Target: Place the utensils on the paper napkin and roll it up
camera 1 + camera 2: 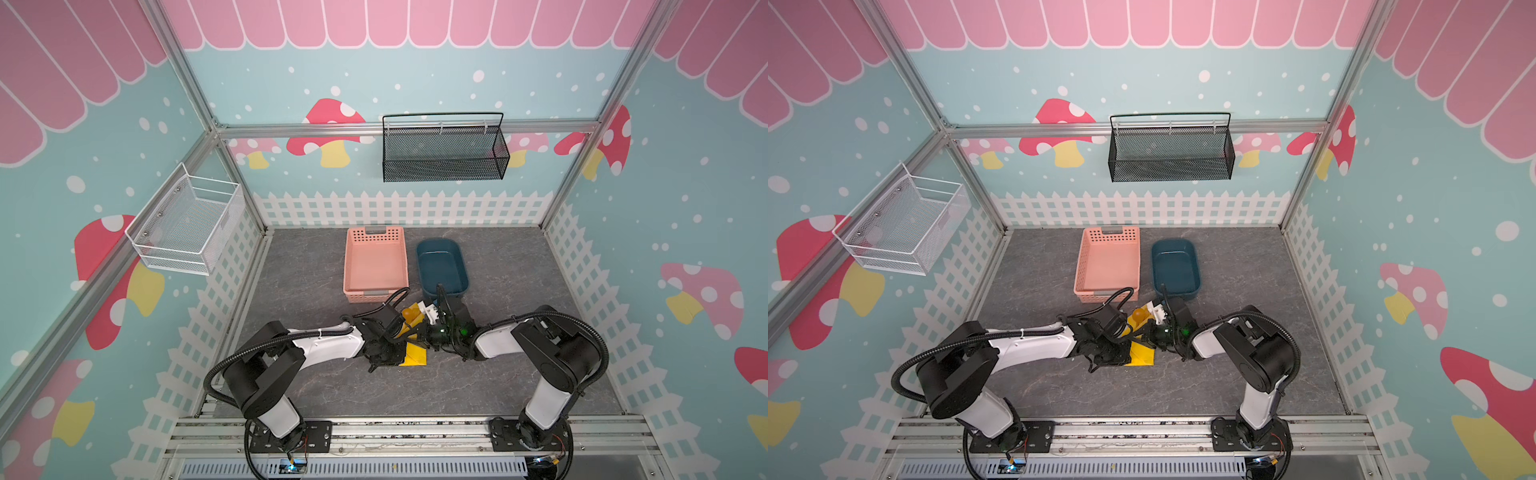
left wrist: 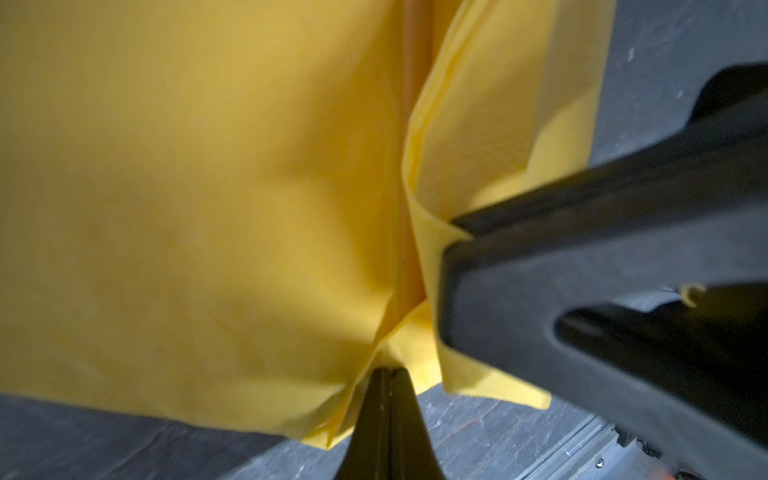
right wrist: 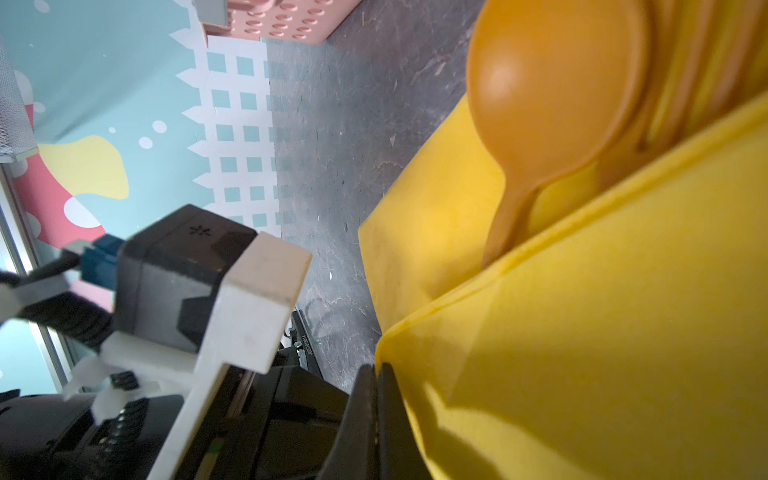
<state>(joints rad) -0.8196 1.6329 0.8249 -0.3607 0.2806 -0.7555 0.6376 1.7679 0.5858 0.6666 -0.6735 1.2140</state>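
Observation:
The paper napkin [image 1: 415, 355] [image 1: 1140, 356] lies just in front of the pink basket, with one side folded up and over. An orange-yellow spoon [image 3: 552, 95] [image 1: 408, 311] rests on it, and the fold covers its handle. More of the utensils sit blurred behind the spoon bowl [image 3: 690, 75]. A thin orange handle [image 2: 412, 166] shows in the napkin's crease. My left gripper [image 2: 390, 370] [image 1: 398, 356] is shut on a gathered corner of the napkin [image 2: 208, 208]. The right gripper [image 3: 377, 366] [image 1: 423, 334] is shut on the edge of the raised fold [image 3: 602, 316]; its black fingers [image 2: 540, 266] also cross the left wrist view.
A pink basket [image 1: 350, 266] and a dark blue tub [image 1: 464, 266] stand right behind the napkin. A black mesh basket [image 1: 444, 166] hangs on the back wall. A white wire basket [image 1: 187, 232] hangs on the left wall. The two wrists almost touch.

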